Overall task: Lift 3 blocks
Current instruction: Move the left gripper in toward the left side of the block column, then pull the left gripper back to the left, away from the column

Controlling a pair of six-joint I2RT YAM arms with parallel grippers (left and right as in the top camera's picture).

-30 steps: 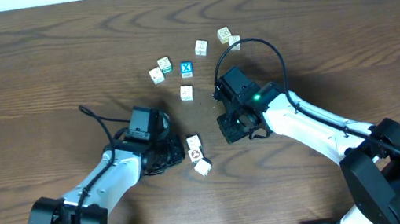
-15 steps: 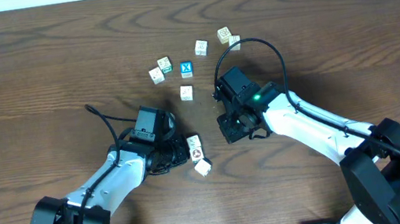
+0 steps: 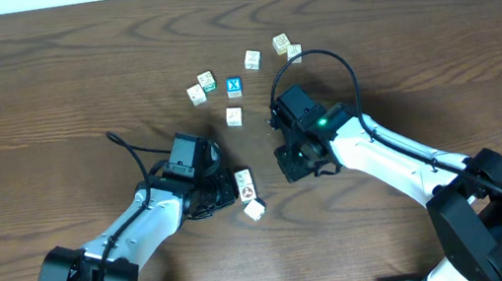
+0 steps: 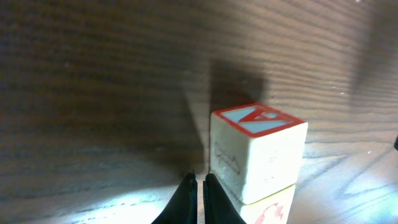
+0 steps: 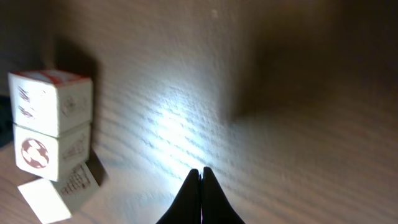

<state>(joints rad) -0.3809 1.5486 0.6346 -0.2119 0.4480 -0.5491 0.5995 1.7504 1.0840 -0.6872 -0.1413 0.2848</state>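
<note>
Three cream-white blocks lie in a short row on the table: one (image 3: pixel 243 178), one with a red round mark (image 3: pixel 250 193) and one turned askew (image 3: pixel 254 210). My left gripper (image 3: pixel 230 187) is shut and empty, its tips (image 4: pixel 199 179) right against the left face of the block with a red-edged blue top (image 4: pixel 258 152). The block with the red mark (image 4: pixel 270 211) touches that block on the near side. My right gripper (image 3: pixel 285 168) is shut and empty over bare wood (image 5: pixel 200 172), to the right of the same row of blocks (image 5: pixel 53 102), (image 5: pixel 53 152), (image 5: pixel 62 193).
Farther back lie a lone cream cube (image 3: pixel 233 116), a blue-faced cube with a white X (image 3: pixel 234 86), cubes at the left (image 3: pixel 195 94), (image 3: pixel 207 79), and others at the right (image 3: pixel 252 59), (image 3: pixel 280 43), (image 3: pixel 294 51). The right arm's black cable (image 3: pixel 318 56) loops over the table.
My left arm has slid a little to the right, bringing its shut tips up against the row of blocks. The right arm has barely moved.
</note>
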